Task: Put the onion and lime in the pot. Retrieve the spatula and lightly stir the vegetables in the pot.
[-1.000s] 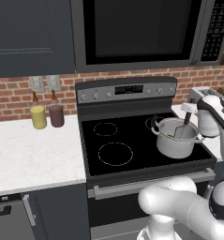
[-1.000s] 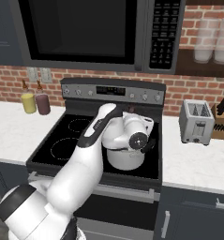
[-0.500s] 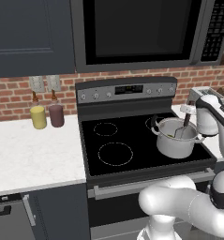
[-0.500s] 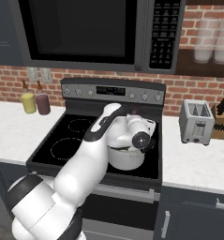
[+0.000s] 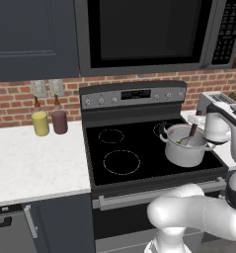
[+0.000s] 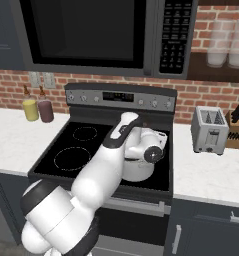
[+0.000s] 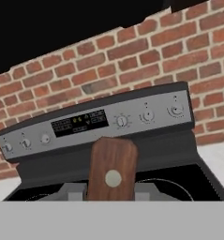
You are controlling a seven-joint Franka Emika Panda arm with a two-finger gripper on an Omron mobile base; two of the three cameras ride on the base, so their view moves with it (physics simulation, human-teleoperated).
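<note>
The steel pot (image 5: 186, 147) stands on the stove's front right burner, and it also shows below my arm as the pot (image 6: 136, 171). The spatula (image 5: 189, 134) leans out of the pot with its lower end inside. Its brown wooden handle end (image 7: 112, 169) sits between my fingers. My gripper (image 5: 198, 126) hangs over the pot's right rim, shut on the spatula; in the hand view the gripper (image 7: 111, 192) faces the stove's control panel. The onion and the lime are hidden from view.
A yellow bottle (image 5: 40, 122) and a maroon bottle (image 5: 59, 121) stand on the left counter by the brick wall. To the right of the stove are a toaster (image 6: 209, 130) and a knife block (image 6: 237, 131). A microwave (image 5: 144, 34) hangs low above the stove.
My hand has shifted slightly to the left over the pot, and the spatula's shaft has moved with it. The pot has stayed in place.
</note>
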